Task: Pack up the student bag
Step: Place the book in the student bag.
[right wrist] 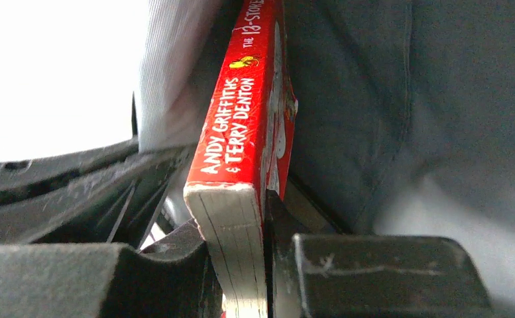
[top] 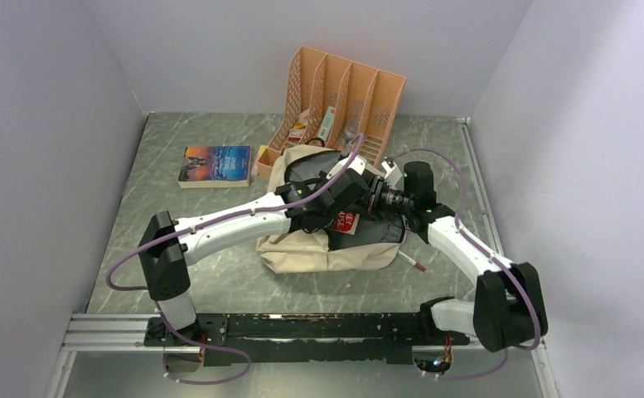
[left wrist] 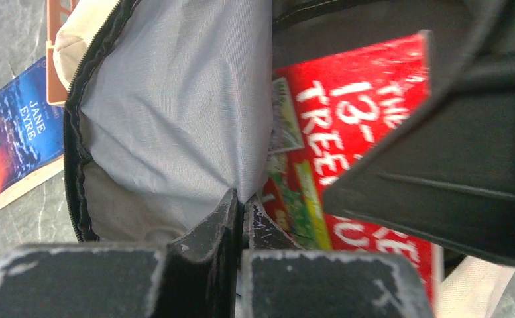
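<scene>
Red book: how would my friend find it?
Find the beige bag in the middle of the table. The red book sits in its open mouth, pinched by the right pincer. The other book, lying flat left of the bag, is blue.

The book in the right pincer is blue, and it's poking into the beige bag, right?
No, it isn't blue. The book clamped in the right pincer is red, as the right wrist view shows, and it is poking into the beige bag.
</scene>
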